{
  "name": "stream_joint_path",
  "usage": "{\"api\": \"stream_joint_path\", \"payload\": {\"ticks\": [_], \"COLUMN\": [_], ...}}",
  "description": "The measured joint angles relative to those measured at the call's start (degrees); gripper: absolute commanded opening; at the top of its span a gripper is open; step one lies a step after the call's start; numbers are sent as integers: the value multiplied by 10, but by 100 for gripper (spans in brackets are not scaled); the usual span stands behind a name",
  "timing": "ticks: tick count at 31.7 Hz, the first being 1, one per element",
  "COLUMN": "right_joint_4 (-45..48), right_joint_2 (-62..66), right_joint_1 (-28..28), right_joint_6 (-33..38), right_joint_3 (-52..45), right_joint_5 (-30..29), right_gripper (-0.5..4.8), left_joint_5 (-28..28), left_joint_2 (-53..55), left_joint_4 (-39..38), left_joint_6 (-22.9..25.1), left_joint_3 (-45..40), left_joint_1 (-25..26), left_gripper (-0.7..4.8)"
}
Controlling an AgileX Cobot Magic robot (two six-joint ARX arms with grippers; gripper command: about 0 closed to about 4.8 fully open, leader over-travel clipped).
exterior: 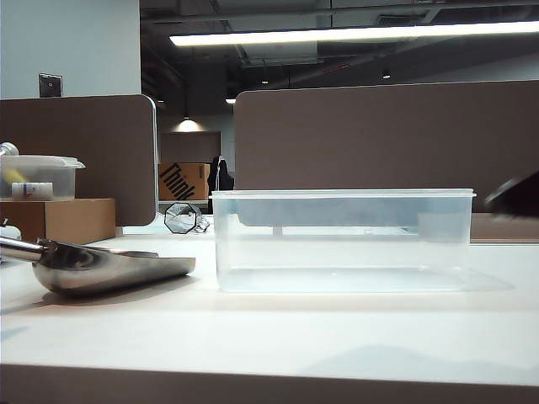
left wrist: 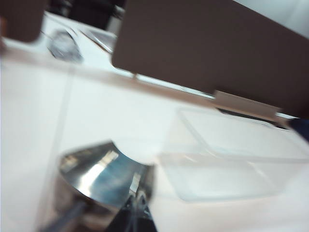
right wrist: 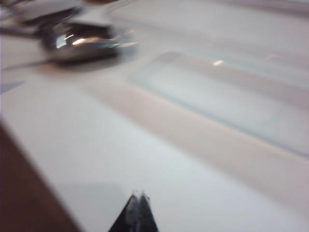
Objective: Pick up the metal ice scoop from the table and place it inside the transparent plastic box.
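White table [exterior: 278, 337] runs across the whole lower half of the outside view, and everything I must deal with sits on it. Largest on it is the clear box [exterior: 341, 240], right of centre, open-topped and empty as far as I can see. Just left of it lies the steel scoop [exterior: 109, 268], bowl on the tabletop, lip pointing toward the box without touching it, handle running off the left edge.

My left claw [left wrist: 136, 212] shows at the lower edge of its own camera, tips pressed together, holding nothing, well short of the scoop's bowl. My right claw [right wrist: 139, 208] is likewise pinched shut and empty, over bare tabletop, with the scoop far off at the upper left of its frame. Both wrist pictures are smeared.

What worries me: with tips shut I would only shove the scoop, and the polished bowl looks apt to slide or spin. The thin handle is the better hold, but a grip far from the bowl could let it droop. The box's tall wall stands between scoop and floor; clipping the rim could push the light tub.

Further back at the left, a cardboard carton [exterior: 67, 219] carries a small lidded tub [exterior: 38, 177], well clear.
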Motion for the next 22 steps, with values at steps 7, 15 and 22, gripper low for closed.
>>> {"api": "stream_joint_path", "payload": {"ticks": [7,15,22], "right_joint_4": [0,0,1], "right_joint_2": [11,11,17], "right_joint_1": [106,129,129], "right_joint_6": [0,0,0], "right_joint_3": [0,0,0], "right_joint_5": [-2,-1,-1], "right_gripper": [-1,-1,-1], "left_joint_5": [78,44,7], "left_joint_2": [3,2,2], "left_joint_4": [-91,-92,-93], "left_joint_6": [-185,-421,-549], "left_joint_3": [2,2,2], "left_joint_1": [0,0,0], "left_gripper": [62,479,479]}}
